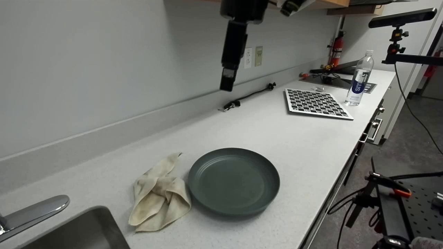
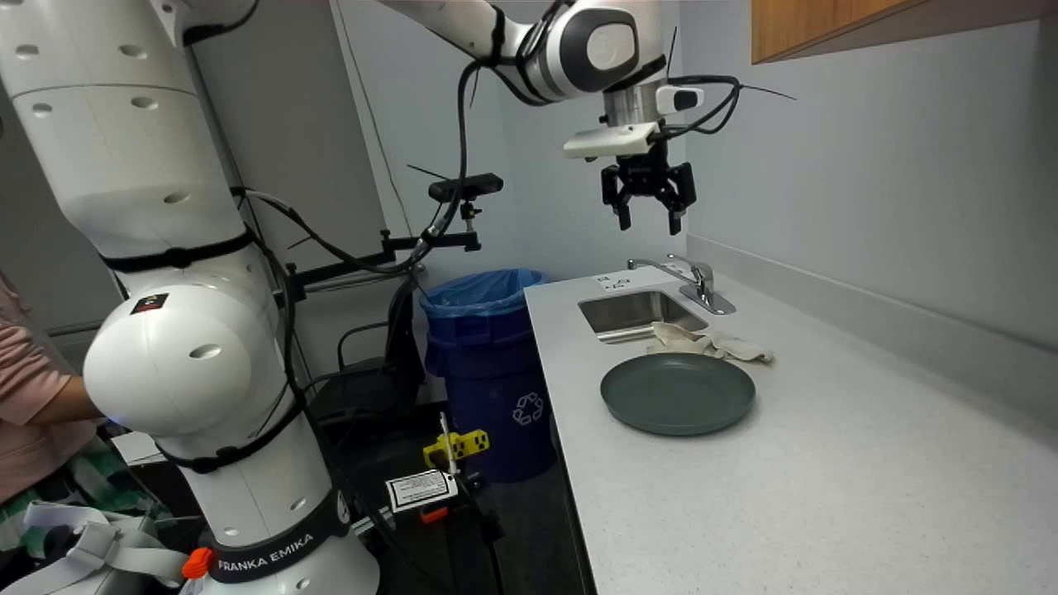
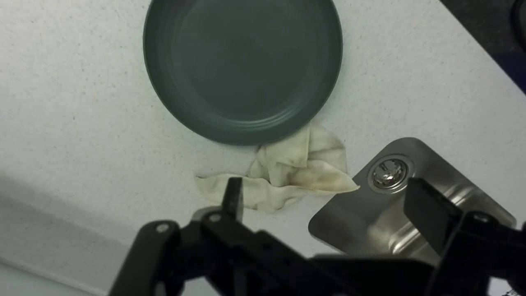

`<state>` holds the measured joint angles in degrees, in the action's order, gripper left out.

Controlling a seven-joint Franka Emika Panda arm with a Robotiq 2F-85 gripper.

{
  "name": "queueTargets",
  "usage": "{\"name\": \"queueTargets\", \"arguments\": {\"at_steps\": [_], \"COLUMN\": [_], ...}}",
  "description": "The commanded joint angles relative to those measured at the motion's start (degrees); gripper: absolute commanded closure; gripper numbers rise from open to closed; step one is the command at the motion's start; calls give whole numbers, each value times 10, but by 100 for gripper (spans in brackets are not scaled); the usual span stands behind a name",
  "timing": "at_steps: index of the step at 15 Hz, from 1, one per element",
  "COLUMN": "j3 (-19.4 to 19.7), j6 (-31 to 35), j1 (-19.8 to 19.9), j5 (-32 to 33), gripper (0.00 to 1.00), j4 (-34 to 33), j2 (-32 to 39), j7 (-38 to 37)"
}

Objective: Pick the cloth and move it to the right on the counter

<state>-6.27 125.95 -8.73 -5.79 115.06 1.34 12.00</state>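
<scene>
My gripper [image 2: 650, 221] hangs in the air over the counter [image 1: 249, 128], pointing down, and my 2 fingers [image 3: 233, 199] are spread wide apart. The cloth [image 1: 161, 193] is lying all crumpled on the counter well below me, between the dark green plate [image 1: 233, 183] and the sink [image 3: 349, 222]. It's right at the plate's edge, honestly can't tell if they touch, and the plate hides a bit of it in my wrist view. Farther along there's a water bottle [image 1: 360, 81] standing beside a checkered board [image 1: 315, 103].
</scene>
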Motion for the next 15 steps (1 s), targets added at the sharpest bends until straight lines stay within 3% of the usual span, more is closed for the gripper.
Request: {"name": "queueTargets", "arguments": {"at_steps": [1,2,3,11,15], "j3": [-10,-11,-12,-12,-13], "j6": [48,56,47,45,82], "j1": [-1,-2,5,6,-2], "j5": [15,19,8,17,43], "gripper": [0,0,0,0,0], "j4": [-55,-61,-26,-56,-77], "j2": [77,88,56,92,155], "j7": [-39,-49,-24,-35,-34]}}
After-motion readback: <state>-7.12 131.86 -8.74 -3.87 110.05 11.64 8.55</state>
